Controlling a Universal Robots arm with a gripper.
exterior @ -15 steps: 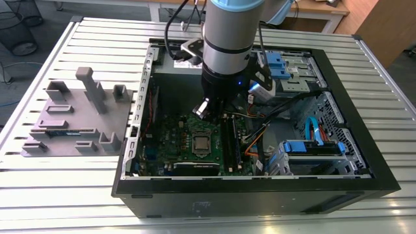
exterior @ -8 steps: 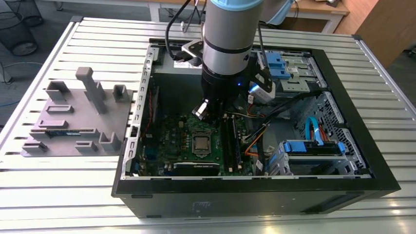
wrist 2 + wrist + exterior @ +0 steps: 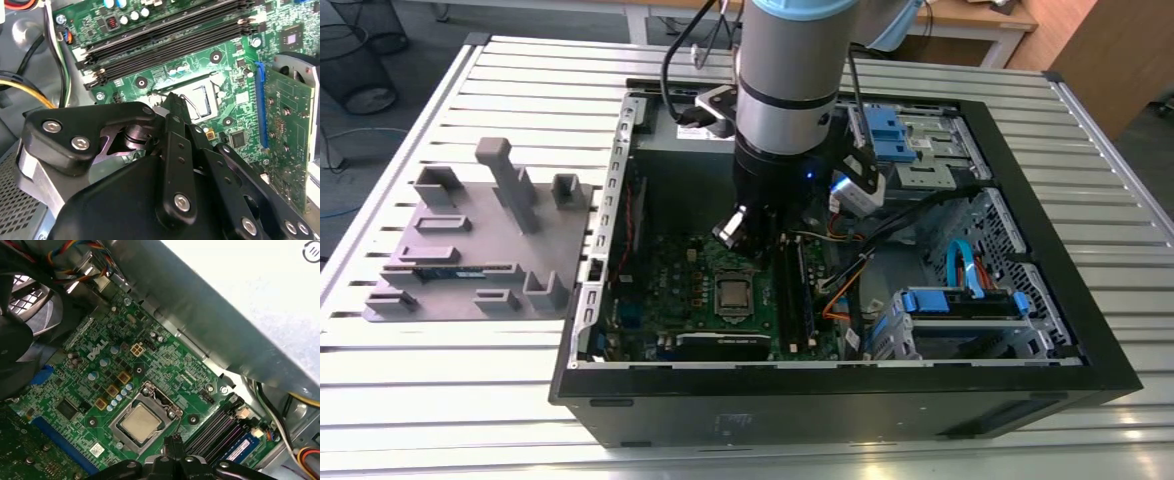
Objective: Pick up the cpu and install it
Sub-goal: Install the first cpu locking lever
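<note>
The arm is reaching down into the open computer case (image 3: 854,400) that is lying on the slatted tabletop (image 3: 454,380), and the gripper (image 3: 172,442) is hanging just above the motherboard (image 3: 100,385), beside the processor socket. The cpu (image 3: 138,421) is already sitting inside the socket frame (image 3: 150,395), its pale metal top facing up; in the exterior view it is showing as a light square (image 3: 735,293) just below the arm. In the second wrist view the fingers (image 3: 176,115) are appearing pressed together at their tips with nothing between them, so the jaws are looking clenched and empty.

The risks from here are coming mostly from how tight the space is. The fingertips are hovering close to the socket's edge, so any sideways drift while so low could be knocking the chip askew or scraping the frame. If the cpu is not lying flat in its seat, which these views cannot confirm, downward pressure could be bending the contacts beneath it. The dark memory slots (image 3: 220,427) are running just beside the socket, and the bundled cables (image 3: 854,270) are hanging near the wrist, so a wide swing could be snagging either. The grey fixture plate (image 3: 467,250) is resting well apart, outside the case.
</note>
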